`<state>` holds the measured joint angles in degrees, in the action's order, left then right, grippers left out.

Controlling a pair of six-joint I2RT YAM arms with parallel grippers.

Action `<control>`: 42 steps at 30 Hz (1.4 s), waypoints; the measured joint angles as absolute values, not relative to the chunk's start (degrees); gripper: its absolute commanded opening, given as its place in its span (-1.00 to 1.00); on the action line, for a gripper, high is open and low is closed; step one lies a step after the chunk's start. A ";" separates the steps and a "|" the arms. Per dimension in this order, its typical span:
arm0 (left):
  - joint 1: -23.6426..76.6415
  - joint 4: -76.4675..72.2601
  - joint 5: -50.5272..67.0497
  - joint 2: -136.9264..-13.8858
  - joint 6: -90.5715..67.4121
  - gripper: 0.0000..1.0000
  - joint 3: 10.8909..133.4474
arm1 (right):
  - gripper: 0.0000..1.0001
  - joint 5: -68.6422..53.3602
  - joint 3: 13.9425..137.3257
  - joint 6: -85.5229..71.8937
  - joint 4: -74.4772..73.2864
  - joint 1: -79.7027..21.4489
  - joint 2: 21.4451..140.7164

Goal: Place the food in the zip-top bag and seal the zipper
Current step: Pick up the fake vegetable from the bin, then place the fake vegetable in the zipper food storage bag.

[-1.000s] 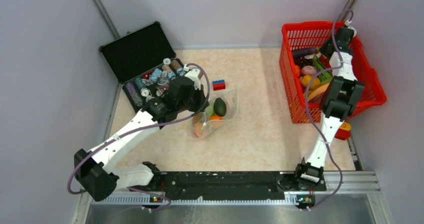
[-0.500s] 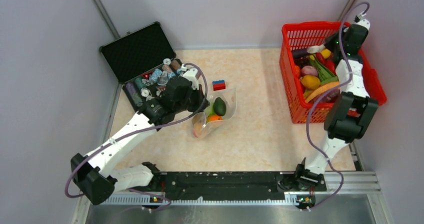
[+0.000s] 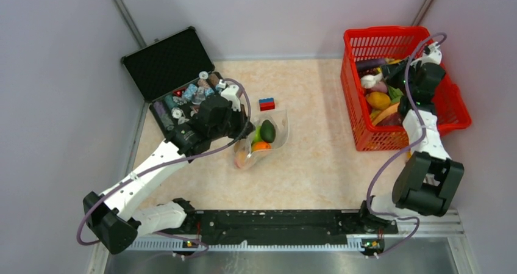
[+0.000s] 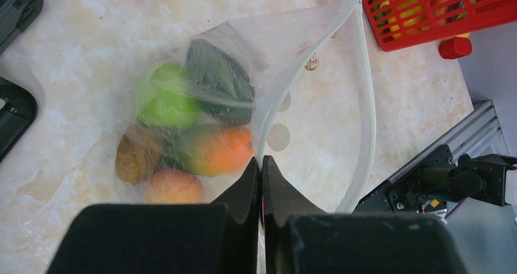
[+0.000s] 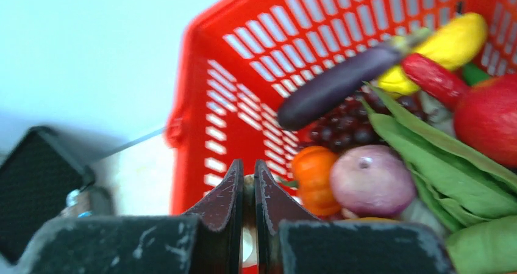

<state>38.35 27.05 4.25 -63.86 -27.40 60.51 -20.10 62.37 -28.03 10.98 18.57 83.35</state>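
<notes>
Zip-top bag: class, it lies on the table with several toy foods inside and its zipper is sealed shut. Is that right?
Not quite. The zipper is not sealed: the left wrist view shows its two strips standing apart, so the mouth gapes open. The rest holds: the zip-top bag lies on the table with several toy foods inside.

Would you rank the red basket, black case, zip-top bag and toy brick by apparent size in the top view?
1. red basket
2. black case
3. zip-top bag
4. toy brick
</notes>
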 measured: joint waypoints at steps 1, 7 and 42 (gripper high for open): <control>38.35 27.07 4.38 -63.88 -27.55 -1.00 60.51 | -1.00 -21.47 61.49 -28.77 11.62 18.55 81.71; 38.35 26.98 5.80 -63.86 -28.60 -1.00 60.20 | -1.00 -27.70 60.25 -30.76 13.89 18.55 72.12; 38.35 24.73 9.63 -64.79 -31.73 -1.00 59.13 | -1.00 -42.74 56.66 -21.32 -4.89 -5.98 52.60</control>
<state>38.35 24.73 9.63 -64.79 -31.73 59.13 -42.74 56.66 -21.32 -4.89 -5.98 52.60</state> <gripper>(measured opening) 0.002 0.030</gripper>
